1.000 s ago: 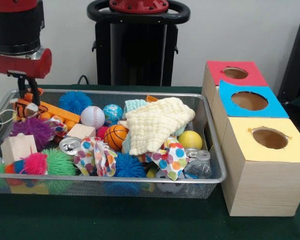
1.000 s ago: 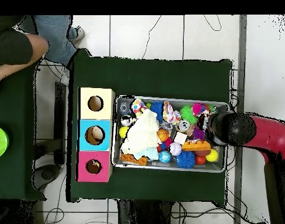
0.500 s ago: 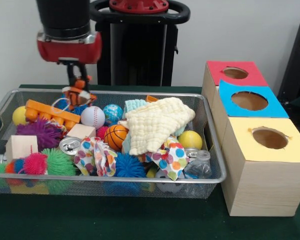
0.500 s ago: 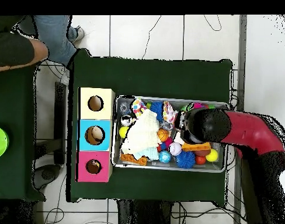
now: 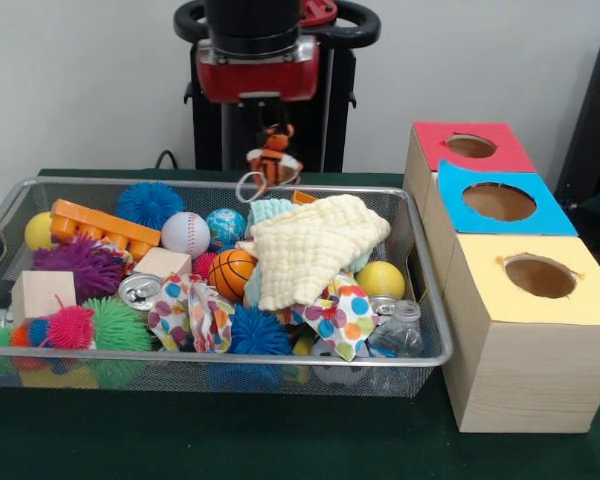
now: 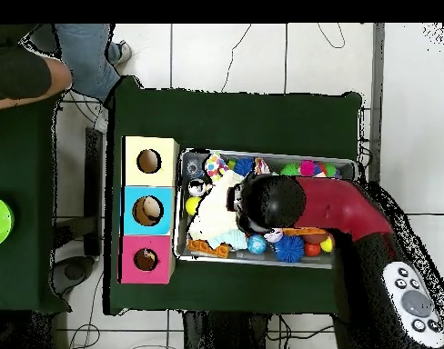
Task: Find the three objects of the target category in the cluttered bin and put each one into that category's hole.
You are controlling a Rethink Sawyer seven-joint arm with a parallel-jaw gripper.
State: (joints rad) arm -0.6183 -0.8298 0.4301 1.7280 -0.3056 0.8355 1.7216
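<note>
My gripper (image 5: 269, 138) hangs above the middle of the wire bin (image 5: 427, 300), shut on a small orange striped soft toy (image 5: 271, 160) with a white loop dangling below. The toy is clear of the bin's contents. In the overhead view the arm's black wrist (image 6: 271, 202) covers the gripper and the toy. To the right stand three wooden boxes with round holes: red-topped (image 5: 432, 136) farthest, blue-topped (image 5: 558, 216) in the middle, yellow-topped (image 5: 500, 300) nearest. Overhead they line the bin's left side: yellow (image 6: 167, 145), blue (image 6: 131, 194), red (image 6: 131, 247).
The bin holds a cream cloth (image 5: 315, 245), a basketball (image 5: 230, 272), a baseball (image 5: 185, 232), a yellow ball (image 5: 380, 280), an orange block (image 5: 105, 222), a can (image 5: 140, 290), dotted fabric (image 5: 345, 315) and several spiky balls. A person (image 6: 25, 73) sits at the overhead view's top left.
The arm rose from the bin's left end with the orange striped toy and swung right in the front view, over the bin's middle.
</note>
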